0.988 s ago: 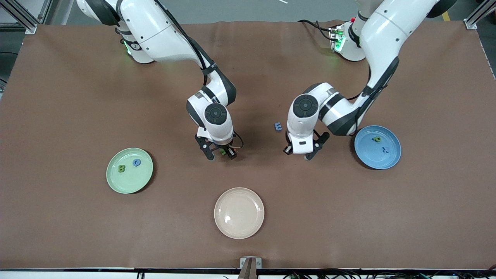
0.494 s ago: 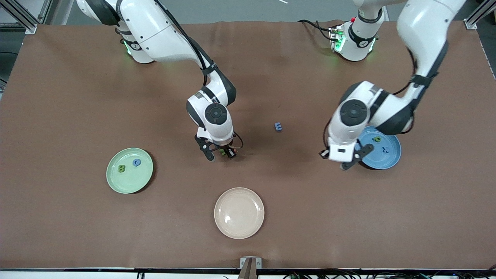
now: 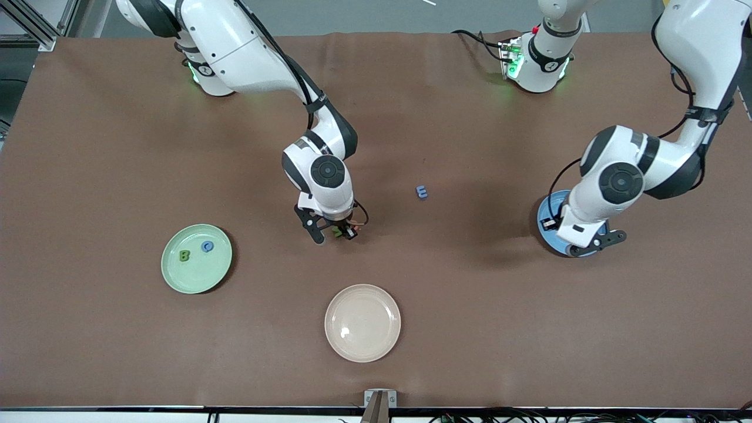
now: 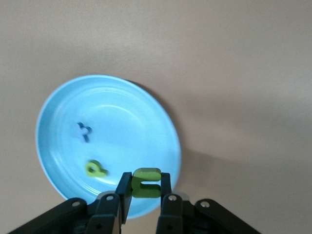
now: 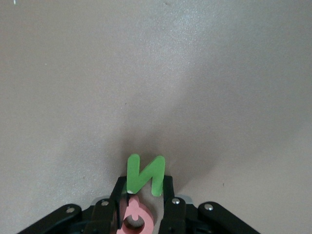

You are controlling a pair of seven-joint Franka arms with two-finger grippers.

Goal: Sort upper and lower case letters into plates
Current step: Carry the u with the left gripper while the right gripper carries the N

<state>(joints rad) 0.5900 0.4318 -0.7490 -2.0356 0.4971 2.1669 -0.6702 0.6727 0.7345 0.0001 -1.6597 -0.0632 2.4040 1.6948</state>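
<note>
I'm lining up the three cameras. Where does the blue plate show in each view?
Front view: blue plate at the left arm's end of the table, mostly hidden under the left arm; only its rim shows.
Left wrist view: blue plate, nearly whole, below the left pincer, which holds a green letter.
Right wrist view: not in it.
Shared landmark: the brown table.

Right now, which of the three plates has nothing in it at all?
The cream-beige plate, the one nearest the front camera. The mint green plate holds two letters, and the blue plate also holds two.
</note>
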